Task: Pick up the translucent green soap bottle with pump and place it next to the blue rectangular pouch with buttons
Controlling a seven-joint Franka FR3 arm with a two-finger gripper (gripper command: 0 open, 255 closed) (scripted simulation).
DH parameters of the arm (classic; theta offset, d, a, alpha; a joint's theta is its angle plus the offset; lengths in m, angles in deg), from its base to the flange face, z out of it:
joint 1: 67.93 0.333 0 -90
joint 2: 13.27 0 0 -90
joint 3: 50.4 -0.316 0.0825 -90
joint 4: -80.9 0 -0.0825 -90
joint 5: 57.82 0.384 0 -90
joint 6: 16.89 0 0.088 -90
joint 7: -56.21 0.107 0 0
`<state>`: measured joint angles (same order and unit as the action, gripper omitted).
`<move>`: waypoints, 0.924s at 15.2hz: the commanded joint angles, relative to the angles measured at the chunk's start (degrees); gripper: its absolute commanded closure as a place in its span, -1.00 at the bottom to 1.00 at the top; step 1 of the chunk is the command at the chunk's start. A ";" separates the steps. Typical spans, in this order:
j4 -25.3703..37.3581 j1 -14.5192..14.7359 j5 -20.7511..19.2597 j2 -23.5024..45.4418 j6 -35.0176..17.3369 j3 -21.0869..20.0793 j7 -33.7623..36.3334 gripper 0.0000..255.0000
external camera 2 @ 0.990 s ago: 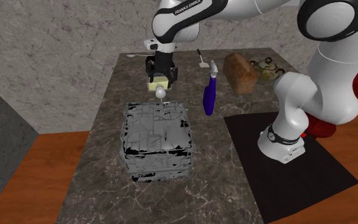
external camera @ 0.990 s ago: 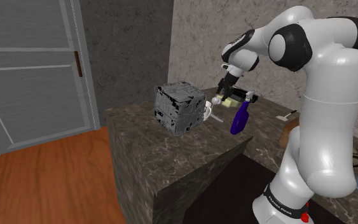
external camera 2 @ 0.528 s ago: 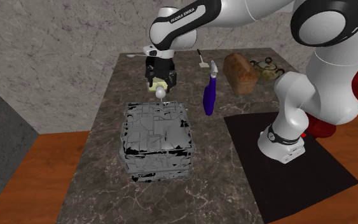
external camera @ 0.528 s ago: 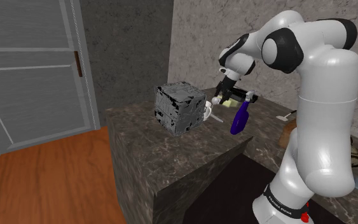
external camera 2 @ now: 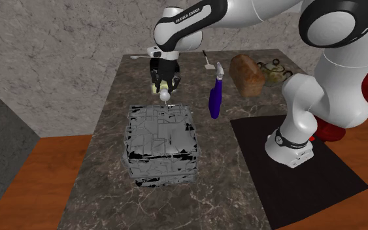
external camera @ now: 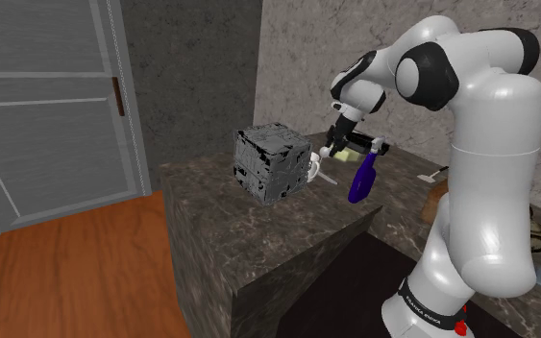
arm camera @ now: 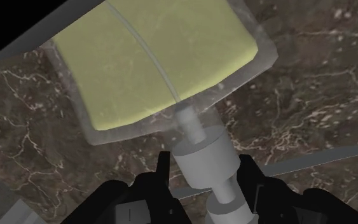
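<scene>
Squarely btwn claw (arm camera: 204, 165) tips: neck of soap bottle (arm camera: 158, 57), snug contact.

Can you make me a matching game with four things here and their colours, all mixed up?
Things:
1 soap bottle
2 box
3 loaf
4 gripper

Colours:
a brown
b all black
c pale yellow-green
d grey with black patches

Pairs: 1-c, 2-d, 3-a, 4-b
</scene>
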<state>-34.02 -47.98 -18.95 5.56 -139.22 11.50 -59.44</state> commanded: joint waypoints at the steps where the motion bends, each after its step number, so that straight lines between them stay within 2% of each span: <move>1: -0.05 -0.01 -0.02 0.04 0.00 0.00 0.02 1.00; 6: -0.07 -0.02 0.02 0.06 -0.03 -0.02 -0.02 1.00; 14: 2.35 2.92 -5.20 -3.89 3.43 3.20 4.24 1.00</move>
<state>-31.96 -45.50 -23.34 2.34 -136.19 14.17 -55.77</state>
